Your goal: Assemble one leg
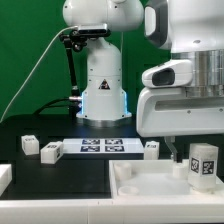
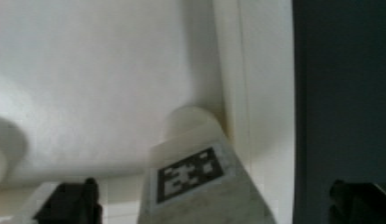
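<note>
You'll find the leg point(image 1: 203, 163) upright at the lower right of the exterior view, over the white panel point(image 1: 140, 185), though its base is hard to make out. In the wrist view the gripper point(image 2: 213, 203) straddles it with jaws released. There's a gap on each side, and only the dark fingertips point(image 2: 69, 200) show.

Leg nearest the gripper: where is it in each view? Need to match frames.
Exterior view: the leg is at the lower right, upright at the right end of the white panel.
Wrist view: the leg sits between the fingertips of the gripper, clear of both, with the panel behind it.
Shared landmark: the black-and-white tag on the leg's face, also seen in the wrist view.
</note>
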`<state>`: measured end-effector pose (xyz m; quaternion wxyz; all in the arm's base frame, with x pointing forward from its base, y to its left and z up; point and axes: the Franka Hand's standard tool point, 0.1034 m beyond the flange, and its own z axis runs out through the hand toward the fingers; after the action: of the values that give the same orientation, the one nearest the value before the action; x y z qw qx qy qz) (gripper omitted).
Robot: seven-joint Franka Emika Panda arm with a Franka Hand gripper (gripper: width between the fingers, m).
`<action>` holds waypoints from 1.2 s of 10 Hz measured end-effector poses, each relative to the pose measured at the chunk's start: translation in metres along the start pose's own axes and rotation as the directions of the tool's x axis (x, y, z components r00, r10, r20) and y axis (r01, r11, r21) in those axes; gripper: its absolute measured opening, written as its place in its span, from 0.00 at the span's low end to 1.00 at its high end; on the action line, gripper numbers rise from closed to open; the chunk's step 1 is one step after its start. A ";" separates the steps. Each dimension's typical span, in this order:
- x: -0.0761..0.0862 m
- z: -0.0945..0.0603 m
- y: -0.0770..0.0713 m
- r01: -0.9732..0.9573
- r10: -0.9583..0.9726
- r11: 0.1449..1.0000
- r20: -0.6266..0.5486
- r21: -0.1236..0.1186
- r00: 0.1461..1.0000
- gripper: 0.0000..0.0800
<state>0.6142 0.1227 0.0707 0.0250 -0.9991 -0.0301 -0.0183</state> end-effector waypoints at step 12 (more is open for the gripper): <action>0.001 0.002 -0.002 -0.566 0.569 0.822 -0.048 0.062 0.821 0.36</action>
<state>0.6151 0.1251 0.0689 0.0525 -0.9609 0.2688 -0.0414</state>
